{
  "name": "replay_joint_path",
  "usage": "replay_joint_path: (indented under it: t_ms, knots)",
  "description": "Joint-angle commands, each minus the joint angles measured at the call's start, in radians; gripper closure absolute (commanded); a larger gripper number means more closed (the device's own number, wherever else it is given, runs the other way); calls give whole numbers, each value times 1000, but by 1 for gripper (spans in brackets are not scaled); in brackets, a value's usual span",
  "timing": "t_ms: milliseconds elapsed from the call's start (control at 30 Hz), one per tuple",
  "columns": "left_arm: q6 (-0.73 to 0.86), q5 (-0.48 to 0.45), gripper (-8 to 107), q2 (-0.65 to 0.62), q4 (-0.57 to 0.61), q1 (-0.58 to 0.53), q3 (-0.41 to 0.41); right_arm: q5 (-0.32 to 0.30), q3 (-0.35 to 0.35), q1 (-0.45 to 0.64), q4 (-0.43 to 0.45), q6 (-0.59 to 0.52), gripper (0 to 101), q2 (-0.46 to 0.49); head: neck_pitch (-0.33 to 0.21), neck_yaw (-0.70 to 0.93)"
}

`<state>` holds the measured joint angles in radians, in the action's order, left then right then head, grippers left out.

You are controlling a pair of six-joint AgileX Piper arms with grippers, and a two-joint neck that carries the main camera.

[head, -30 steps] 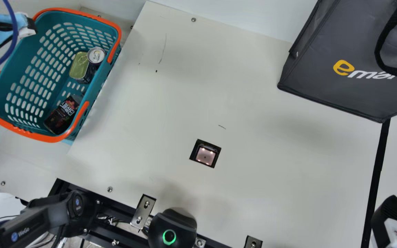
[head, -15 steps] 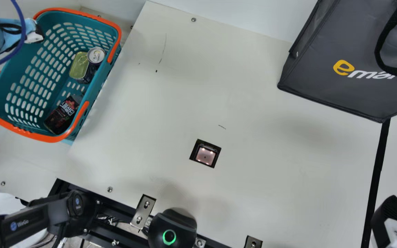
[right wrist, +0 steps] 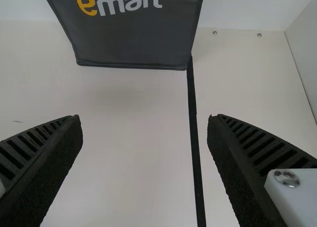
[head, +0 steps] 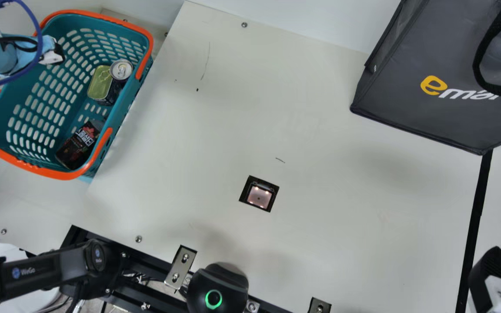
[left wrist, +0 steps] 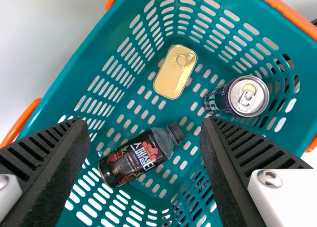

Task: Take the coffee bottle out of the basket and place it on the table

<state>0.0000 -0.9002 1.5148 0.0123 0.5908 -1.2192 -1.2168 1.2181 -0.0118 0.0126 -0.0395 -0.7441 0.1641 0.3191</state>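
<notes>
With left jaws and right jaws spread, empty, a grasp of the bottle in the basket is apparently being prepared; the left pair should be lowered around it.

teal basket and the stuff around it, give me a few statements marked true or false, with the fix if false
1. The coffee bottle lies on its side in the basket. True.
2. The left claw is shut on the coffee bottle. False: the left claw is open and grips nothing.
3. A gold pull-tab tin and a drink can are also in the basket. True.
4. The dark grey bag is inside the basket. False: the bag is outside it, at the right of the main view.
5. The right claw is open. True.
6. The basket's handles are blue. False: the handles are orange.
</notes>
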Motion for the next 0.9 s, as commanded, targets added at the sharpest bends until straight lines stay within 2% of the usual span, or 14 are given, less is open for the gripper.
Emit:
replay_joint_path:
  t_ms: [0,867]
  knots:
    - [9,10,9,11,1,2,6,0,0,0,0,0,11,0,-26,2]
    - [174,180,9,158,14,29,82,0,0,0,0,0,11,0,-26,2]
